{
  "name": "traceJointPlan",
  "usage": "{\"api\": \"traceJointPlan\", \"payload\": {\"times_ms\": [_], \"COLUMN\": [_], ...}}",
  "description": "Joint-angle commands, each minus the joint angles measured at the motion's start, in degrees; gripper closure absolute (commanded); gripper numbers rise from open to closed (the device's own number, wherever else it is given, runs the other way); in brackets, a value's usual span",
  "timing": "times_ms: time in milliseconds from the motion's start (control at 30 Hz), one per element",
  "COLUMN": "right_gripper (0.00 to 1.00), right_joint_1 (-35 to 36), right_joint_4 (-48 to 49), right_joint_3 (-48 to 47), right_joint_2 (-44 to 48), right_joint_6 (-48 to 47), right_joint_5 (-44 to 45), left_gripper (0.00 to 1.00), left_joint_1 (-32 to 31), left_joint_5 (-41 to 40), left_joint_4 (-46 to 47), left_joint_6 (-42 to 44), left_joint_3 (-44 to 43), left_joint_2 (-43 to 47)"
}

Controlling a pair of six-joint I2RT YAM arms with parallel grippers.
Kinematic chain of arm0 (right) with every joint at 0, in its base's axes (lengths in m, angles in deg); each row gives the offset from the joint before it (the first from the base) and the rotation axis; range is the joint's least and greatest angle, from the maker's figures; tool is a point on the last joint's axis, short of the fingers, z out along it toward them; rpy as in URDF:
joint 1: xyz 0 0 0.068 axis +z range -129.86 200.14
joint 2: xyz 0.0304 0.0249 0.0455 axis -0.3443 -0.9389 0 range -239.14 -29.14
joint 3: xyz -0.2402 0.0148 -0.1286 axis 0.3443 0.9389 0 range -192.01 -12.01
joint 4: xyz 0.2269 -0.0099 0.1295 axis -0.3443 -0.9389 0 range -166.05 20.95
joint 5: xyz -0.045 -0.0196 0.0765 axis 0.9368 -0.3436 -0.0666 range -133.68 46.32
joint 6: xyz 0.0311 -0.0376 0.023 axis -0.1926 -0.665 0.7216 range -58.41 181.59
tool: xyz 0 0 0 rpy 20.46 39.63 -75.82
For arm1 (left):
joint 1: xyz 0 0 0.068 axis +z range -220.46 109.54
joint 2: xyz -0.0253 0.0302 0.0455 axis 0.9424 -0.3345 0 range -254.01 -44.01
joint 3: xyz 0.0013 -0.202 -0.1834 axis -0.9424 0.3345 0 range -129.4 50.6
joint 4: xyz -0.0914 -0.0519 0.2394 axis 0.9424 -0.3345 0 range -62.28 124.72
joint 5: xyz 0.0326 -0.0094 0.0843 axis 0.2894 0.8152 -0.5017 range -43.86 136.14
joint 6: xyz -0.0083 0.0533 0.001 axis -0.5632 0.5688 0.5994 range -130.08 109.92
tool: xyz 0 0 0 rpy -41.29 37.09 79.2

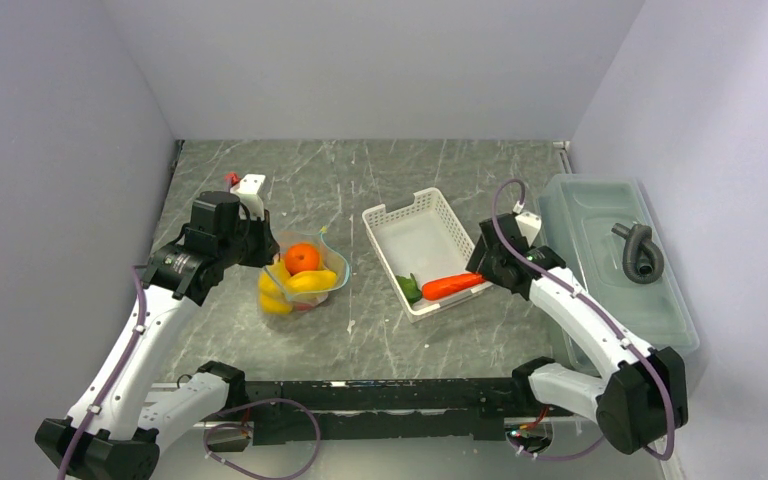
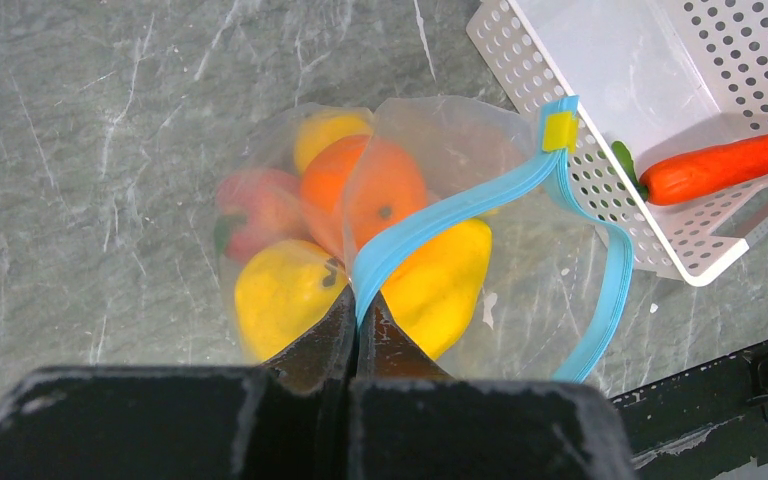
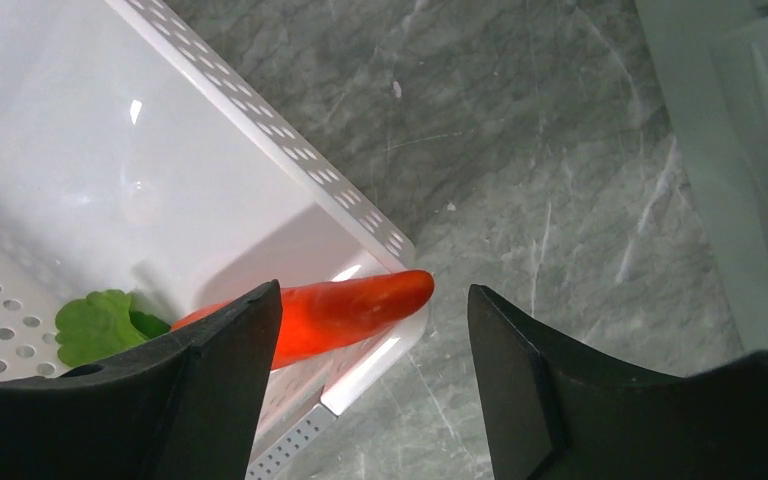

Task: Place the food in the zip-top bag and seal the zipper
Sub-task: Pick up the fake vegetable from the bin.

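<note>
Now my left claw [image 2: 357,305] pinches the zipper [image 2: 460,205]; my right claw [image 3: 374,292] gapes over the carrot [image 3: 340,310], lying finger to finger, tip rightward.

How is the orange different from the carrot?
The orange is round like a ball, and the carrot is long and pointy. The orange is already inside the clear bag with other food, while the carrot lies in the white basket. The orange is bright orange, and the carrot looks redder. Both are smooth and shiny.
</note>
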Motion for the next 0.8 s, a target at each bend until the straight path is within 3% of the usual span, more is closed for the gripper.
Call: {"api": "traceJointPlan", "payload": {"times_ms": [0,400,667,767], "right_gripper": [0.3,0.45,0.63,0.77], "right_joint_1": [-1.8,-3.5,-3.7,-3.7], "right_joint_4": [5.0,6.3,5.4,4.8], "right_joint_3": [0.8,2.4,2.6,2.5], "right_joint_2": [-0.1,0.0,1.9,3.2], "right_joint_6": [-3.0,-4.2,-4.3,-4.4], "right_joint_5": [-3.9,-5.5,-5.4,-5.2], "left_gripper": [1.0,1.0,1.0,1.0], "left_joint_1": [0.3,0.3,0.3,0.3], "left_joint_5": [0.8,0.8,0.6,0.6], "left_joint_4": [2.3,2.2,2.3,2.2], "left_joint_6": [1.0,1.0,1.0,1.0], "left_joint_3": [0.1,0.2,0.1,0.1], "left_joint_2": [0.9,0.5,0.7,0.6]}}
